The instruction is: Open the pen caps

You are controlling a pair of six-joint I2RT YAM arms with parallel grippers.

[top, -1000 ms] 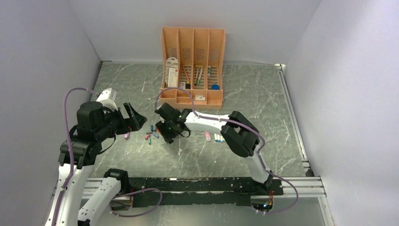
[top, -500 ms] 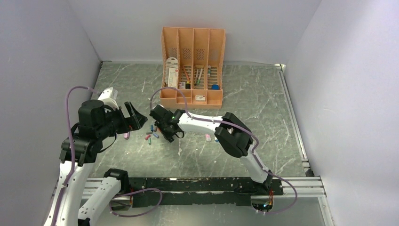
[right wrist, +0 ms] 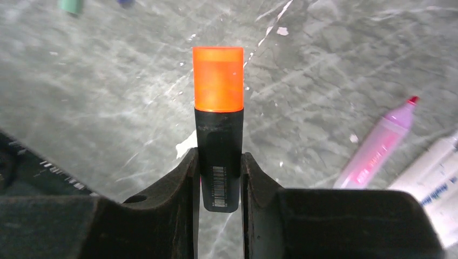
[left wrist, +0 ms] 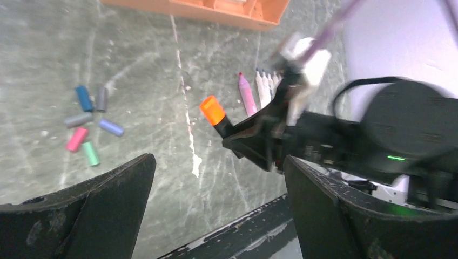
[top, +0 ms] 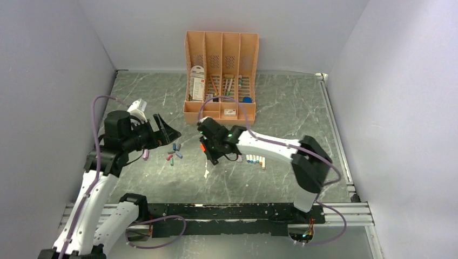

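My right gripper [right wrist: 219, 157] is shut on the black body of a thick highlighter [right wrist: 219, 154], which still wears its chunky orange pen cap [right wrist: 217, 78] pointing away from the fingers. From above, that gripper [top: 209, 150] hangs over the table centre with the orange cap [top: 202, 147] toward the left. My left gripper [top: 168, 131] is open and empty, a short way left of the cap; in its wrist view the orange cap [left wrist: 211, 109] shows ahead, between and beyond its jaws. Several loose pen caps [top: 174, 154] in blue, grey, pink and green lie below the left gripper [left wrist: 217, 162].
A row of uncapped white markers [top: 254, 159] and an uncapped pink highlighter [right wrist: 375, 148] lie right of the right gripper. The peach desk organizer [top: 220, 75] stands at the back. The black base rail [top: 227, 211] runs along the near edge.
The right gripper closed on the highlighter beside the loose caps and carried it up and to the right. The left arm shifted a little to the right, still open.
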